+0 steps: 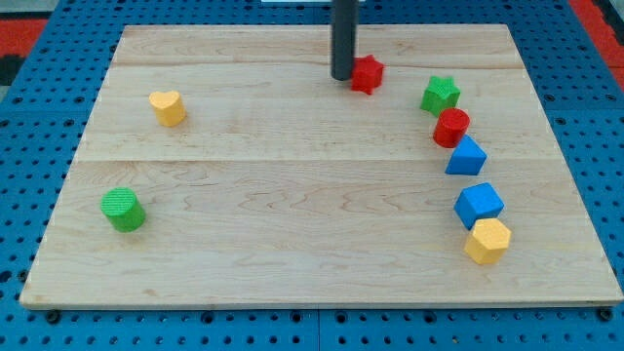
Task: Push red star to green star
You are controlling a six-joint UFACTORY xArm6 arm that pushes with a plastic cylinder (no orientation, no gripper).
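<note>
The red star [368, 73] lies near the view's top, right of centre, on the wooden board [292, 185]. My tip [342, 76] stands right against the red star's left side. The green star [441, 95] lies to the right of the red star and slightly lower, a short gap away.
A red cylinder [451, 128] sits just below the green star, then a blue triangular block [466, 157], a blue cube [479, 204] and a yellow hexagonal block [487, 241] run down the right side. A yellow heart [168, 107] and a green cylinder [123, 210] lie at the left.
</note>
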